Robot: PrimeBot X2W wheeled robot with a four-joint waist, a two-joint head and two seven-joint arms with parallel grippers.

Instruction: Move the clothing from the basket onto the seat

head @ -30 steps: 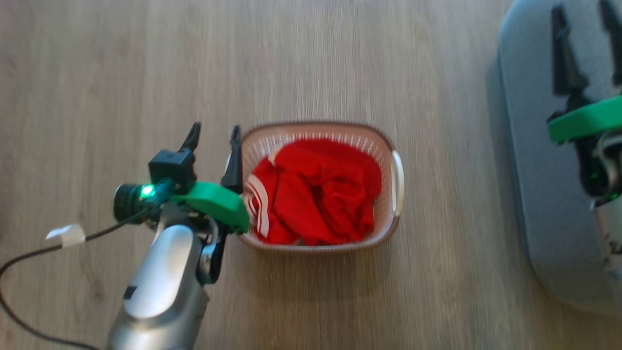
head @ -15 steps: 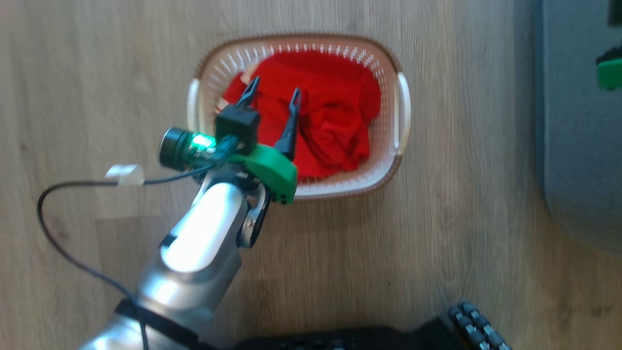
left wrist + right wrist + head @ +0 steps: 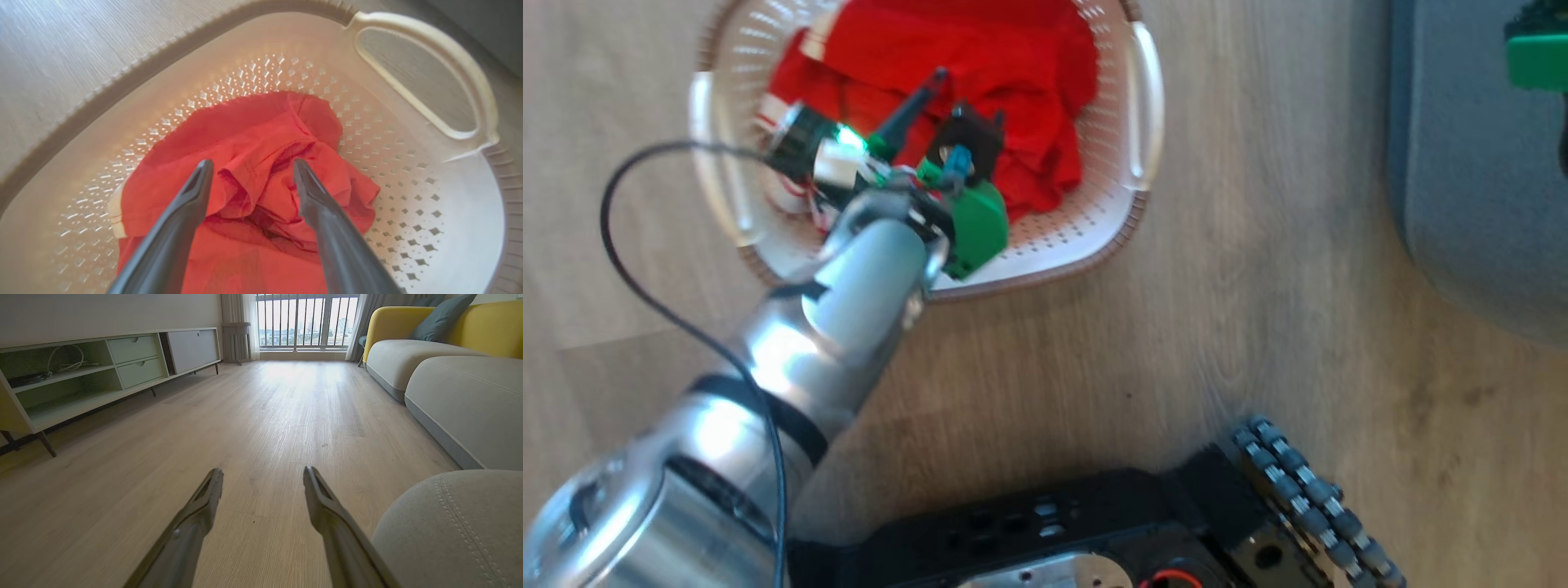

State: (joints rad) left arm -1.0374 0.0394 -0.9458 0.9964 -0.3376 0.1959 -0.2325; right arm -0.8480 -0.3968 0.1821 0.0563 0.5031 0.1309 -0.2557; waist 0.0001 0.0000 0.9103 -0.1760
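Note:
The red clothing [image 3: 1013,57] lies bunched in the cream perforated basket [image 3: 1143,122] on the wood floor. My left gripper [image 3: 968,98] hangs over the basket. In the left wrist view it [image 3: 253,163] is open, its fingers straddling a raised fold of the clothing [image 3: 204,134] just above the fabric, with the basket's wall [image 3: 408,183] and handle [image 3: 421,73] behind. The grey seat [image 3: 1462,204] is at the right. My right gripper [image 3: 262,471] is open and empty above the floor, beside the seat's rounded corner [image 3: 449,531].
My dark wheeled base [image 3: 1054,523] fills the bottom of the head view, and a black cable [image 3: 629,269] loops left of my arm. The right wrist view shows a low cabinet [image 3: 102,371] on the left and more grey and yellow sofa [image 3: 470,396] on the right.
The head camera has tilted down and turned, shifting the whole picture. My left gripper has gone from the basket's left rim to over the clothing and lowered into the basket, still open.

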